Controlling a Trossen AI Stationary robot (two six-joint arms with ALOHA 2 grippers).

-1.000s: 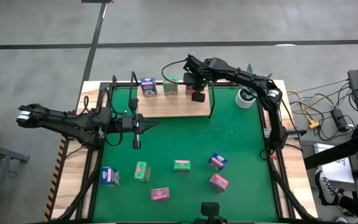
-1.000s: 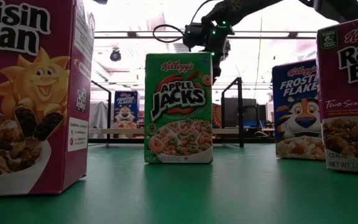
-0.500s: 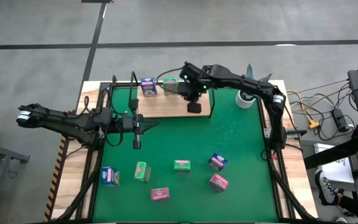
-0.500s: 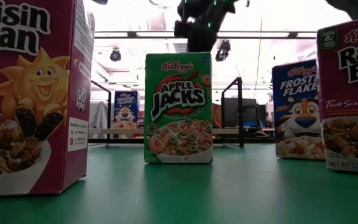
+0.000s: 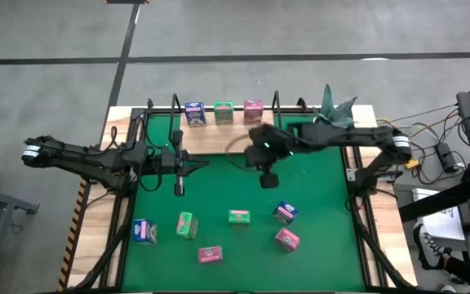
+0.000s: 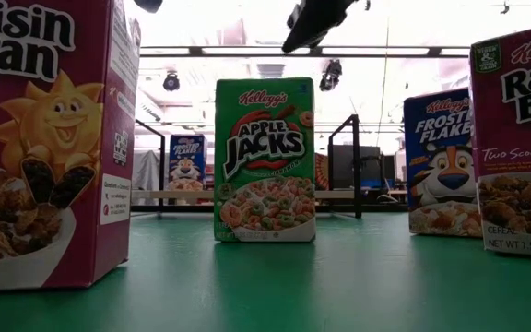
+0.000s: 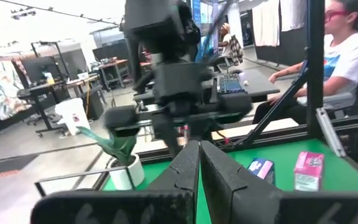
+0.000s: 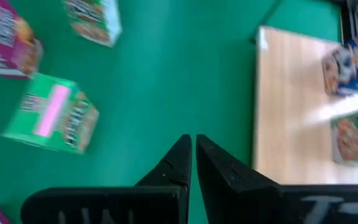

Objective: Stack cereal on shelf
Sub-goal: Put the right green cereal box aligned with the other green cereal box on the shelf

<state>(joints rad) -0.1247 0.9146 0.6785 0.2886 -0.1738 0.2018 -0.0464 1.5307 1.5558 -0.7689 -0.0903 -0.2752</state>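
Three cereal boxes stood upright in a row on the shelf [image 5: 210, 139]: a blue Frosted Flakes box [image 5: 194, 113], a green Apple Jacks box [image 5: 223, 112] and a pink Raisin Bran box [image 5: 253, 111]. Six more lay scattered on the green mat [image 5: 219, 192]: a blue box [image 5: 144, 231], a green box [image 5: 187, 224], a green box [image 5: 238, 216], a blue box [image 5: 285, 212], a pink box [image 5: 287, 239] and a pink box [image 5: 210, 254].

The right pincer [image 5: 268, 178] hung over mid-mat, in front of the shelf, fingers pressed together and holding nothing. The left pincer [image 5: 179, 189] waited at the mat's left side, also pressed together and empty.

Judgement: step in hand is fetching the next box. To do it well, spread the fingers before descending, come straight down, and pinch across the narrow faces. The nearby green box [image 8: 51, 122] looks easiest to reach. On the shelf, set it squarely beside the boxes already there.

Materials: boxes are thin printed cardboard, glossy, sharp-cornered, light; likely to crush or tip under a hard or off-centre squeeze. The shelf is flat pale wood with visible grain, framed by thin black rod uprights [image 5: 277, 122]. The mat is matte and smooth.
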